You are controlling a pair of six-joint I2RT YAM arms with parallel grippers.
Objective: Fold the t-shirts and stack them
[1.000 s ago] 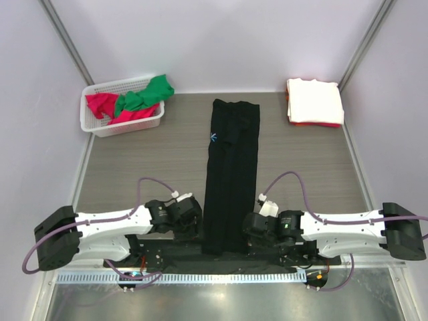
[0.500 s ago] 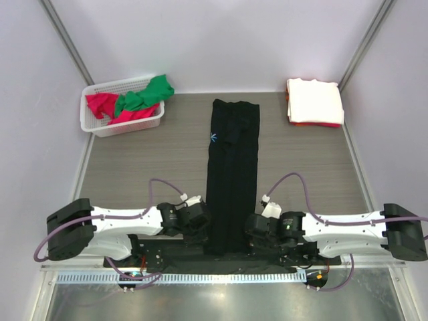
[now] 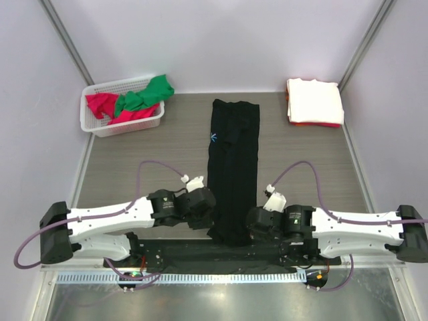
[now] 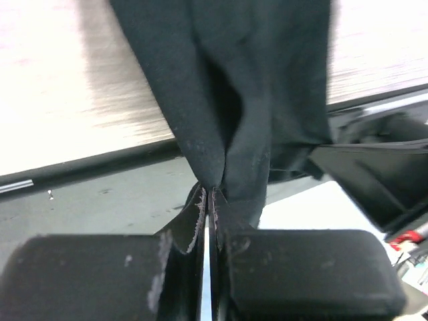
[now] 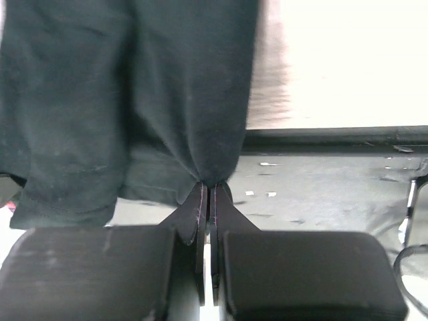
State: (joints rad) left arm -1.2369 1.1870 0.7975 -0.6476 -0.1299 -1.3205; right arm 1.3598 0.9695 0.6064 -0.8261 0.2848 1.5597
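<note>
Where the overhead camera looked down on the table (image 3: 147, 160), one white lattice basket (image 3: 93, 127) stood at the far left corner. It held a tangle of red cloth (image 3: 100, 103) and green cloth (image 3: 144, 93), the green spilling over its far right rim. How many shirts made up that tangle could not be told. At the far right corner lay one folded stack, a white t-shirt (image 3: 314, 99) on top and a thin red-orange edge (image 3: 317, 124) showing beneath it. One black t-shirt (image 3: 232, 167), folded into a long narrow strip, ran down the middle of the table from the far side towards the arms, a small blue mark (image 3: 214, 138) on its left edge. Its near end was bunched between the two grippers. The left gripper (image 3: 212, 215) met that end from the left and the right gripper (image 3: 249, 224) from the right.

As the left wrist camera showed it, the left gripper (image 4: 208, 194) had its jaws clenched on a pinch of the black t-shirt (image 4: 247, 87). The cloth rose from the fingertips in two folds, with the table (image 4: 80, 80) pale behind.

In the right wrist view, the right gripper (image 5: 206, 190) likewise had its jaws pressed together, grasping a gathered edge of the black t-shirt (image 5: 134, 87). The cloth spread out to the left, and bare table (image 5: 334, 60) lay to the right.
</note>
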